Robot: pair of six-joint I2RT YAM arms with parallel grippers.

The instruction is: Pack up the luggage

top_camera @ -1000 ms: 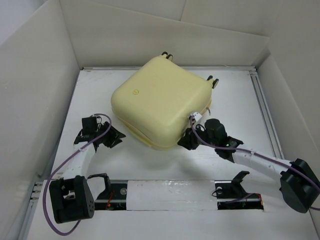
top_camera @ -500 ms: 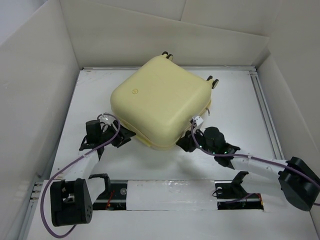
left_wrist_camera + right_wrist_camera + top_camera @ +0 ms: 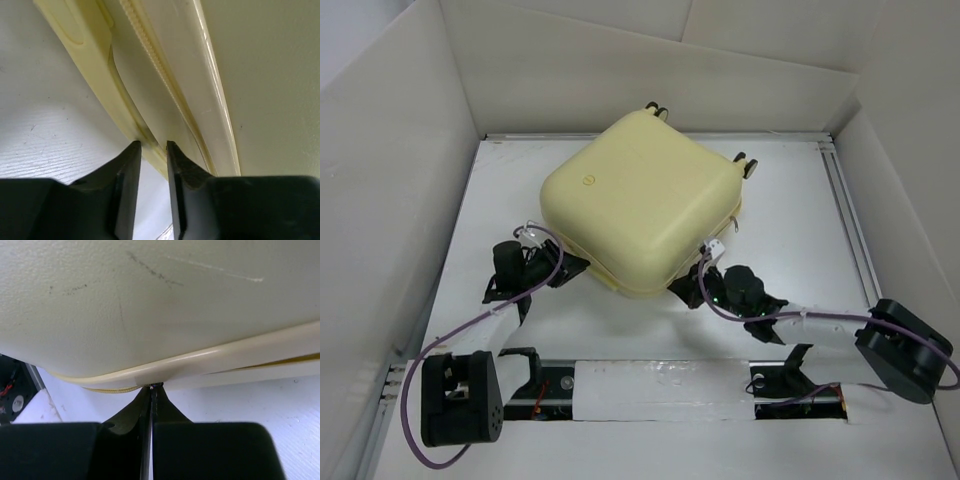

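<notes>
Your luggage (image 3: 640,205) lies shut on the white table (image 3: 790,200), toward the far side, so its contents are hidden from you. Your left gripper (image 3: 152,145) has its fingers narrowly apart at the near-left rim. Your right gripper (image 3: 152,388) has its fingers pressed together at the near-right seam. The wheels (image 3: 655,108) point away from you.

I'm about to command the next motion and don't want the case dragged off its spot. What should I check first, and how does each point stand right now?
1. Luggage lying flat on the table, lid down: ok.
2. Left claw at the near-left seam, shell rim at its tips: ok; firm grip: cannot tell.
3. Right claw shut at the near-right seam: ok; holding a zip pull: cannot tell.
4. Zipper closed all round: cannot tell.
5. Arms apart from each other: ok.
</notes>
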